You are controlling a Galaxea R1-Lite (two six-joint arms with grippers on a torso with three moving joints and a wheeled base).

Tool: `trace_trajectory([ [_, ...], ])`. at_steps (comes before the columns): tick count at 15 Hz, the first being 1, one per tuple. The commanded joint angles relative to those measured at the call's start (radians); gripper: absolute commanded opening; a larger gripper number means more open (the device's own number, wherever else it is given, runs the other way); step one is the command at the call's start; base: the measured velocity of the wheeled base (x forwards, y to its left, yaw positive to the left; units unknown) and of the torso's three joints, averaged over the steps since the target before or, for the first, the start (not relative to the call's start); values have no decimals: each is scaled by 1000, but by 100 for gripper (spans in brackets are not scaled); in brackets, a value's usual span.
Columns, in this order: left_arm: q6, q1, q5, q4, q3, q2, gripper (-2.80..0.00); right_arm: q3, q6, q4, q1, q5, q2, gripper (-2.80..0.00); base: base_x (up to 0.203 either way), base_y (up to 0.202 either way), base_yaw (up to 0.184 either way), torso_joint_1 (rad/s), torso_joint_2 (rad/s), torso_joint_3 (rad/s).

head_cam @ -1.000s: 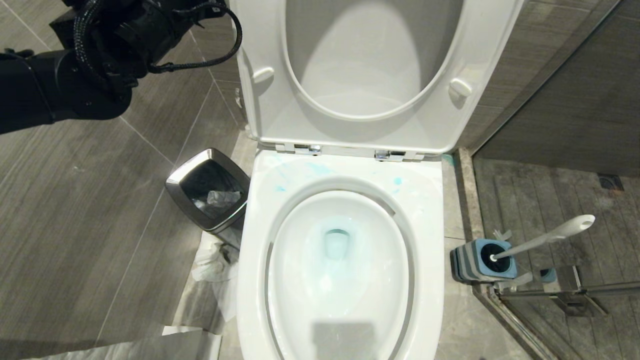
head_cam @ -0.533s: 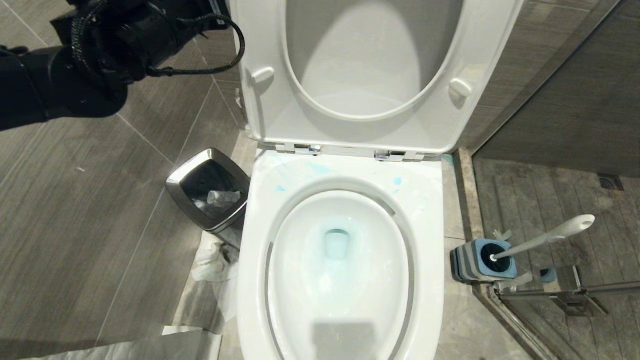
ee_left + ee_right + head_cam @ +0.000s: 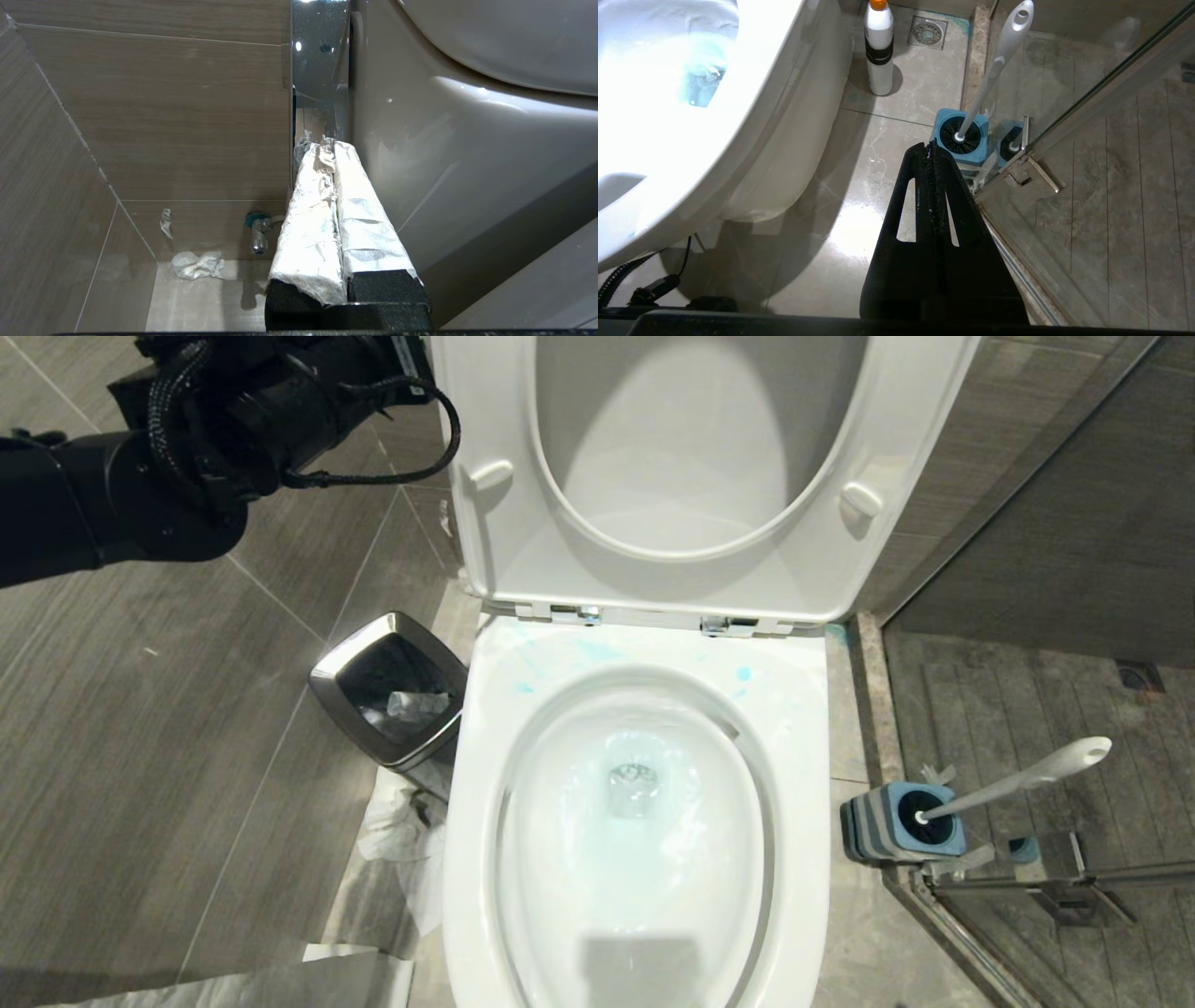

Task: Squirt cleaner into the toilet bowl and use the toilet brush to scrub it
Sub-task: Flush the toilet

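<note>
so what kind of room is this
A bathroom, most likely in a home or hotel. A white toilet bowl stands open, a toilet brush sits in its holder beside a glass shower screen, and a small bin stands alongside.

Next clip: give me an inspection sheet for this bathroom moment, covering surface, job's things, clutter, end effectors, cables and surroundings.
Surface: grey tiled floor, paler slab around the toilet.
Job's things: toilet bowl open, seat and lid up, water churning; cleaner as blue smears on the rim; brush standing in its holder, right of the bowl; a white bottle stands on the floor beside the toilet.
Clutter: bin left of the bowl; crumpled tissue below it; more tissue by the wall.
End effectors: left end effector shut, fingers wrapped in paper, tips at a chrome panel beside the lid; right end effector shut, empty, low near the holder.
Cables: black cable looping off the left arm.
Surroundings: glass shower door, floor drain.
</note>
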Motion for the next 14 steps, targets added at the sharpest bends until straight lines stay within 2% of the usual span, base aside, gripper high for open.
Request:
trace_trajectory([
  [1,0,1,0,-7,0,-5,-280,26,0,-1,-1,0,1,-280,0,0,0,0,0,0],
  [6,18,13,0,3,1,-62,-280,26,0,-1,-1,0,1,-280,0,0,0,0,0,0],
  [14,33,32,2,16,51,-285,-280,26,0,-1,-1,0,1,-280,0,0,0,0,0,0],
])
